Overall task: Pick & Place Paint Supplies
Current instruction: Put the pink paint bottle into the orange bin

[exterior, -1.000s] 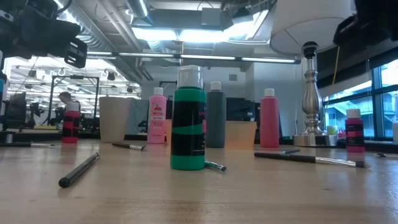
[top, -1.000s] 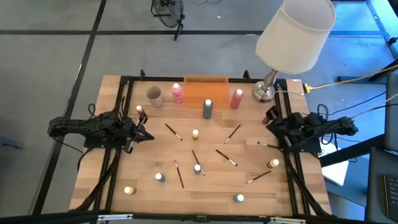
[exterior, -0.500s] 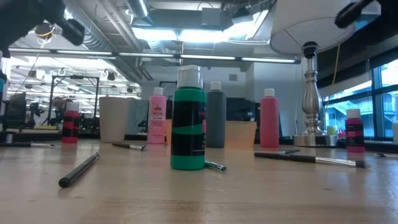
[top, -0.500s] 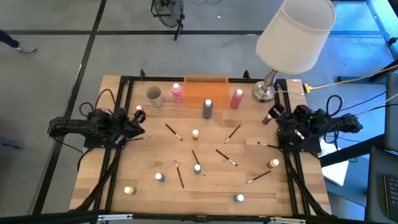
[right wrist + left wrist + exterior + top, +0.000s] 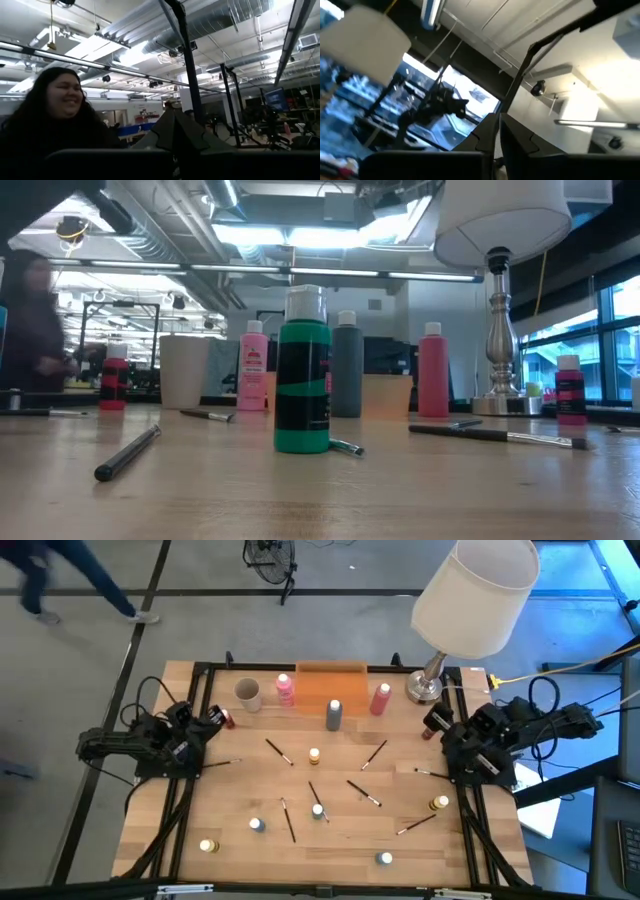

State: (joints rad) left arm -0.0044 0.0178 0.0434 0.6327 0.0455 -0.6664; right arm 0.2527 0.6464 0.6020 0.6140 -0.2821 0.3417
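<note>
Orange tray (image 5: 330,685) sits behind one grey bottle (image 5: 333,714).

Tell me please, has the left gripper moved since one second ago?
Yes. In the high view the left gripper has drawn back toward the table's left edge and up toward the beige cup; it was farther in before.

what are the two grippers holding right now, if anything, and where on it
Nothing is held. The left gripper and the right gripper are both shut on empty air, raised at the table's sides, pointing up into the room.
</note>
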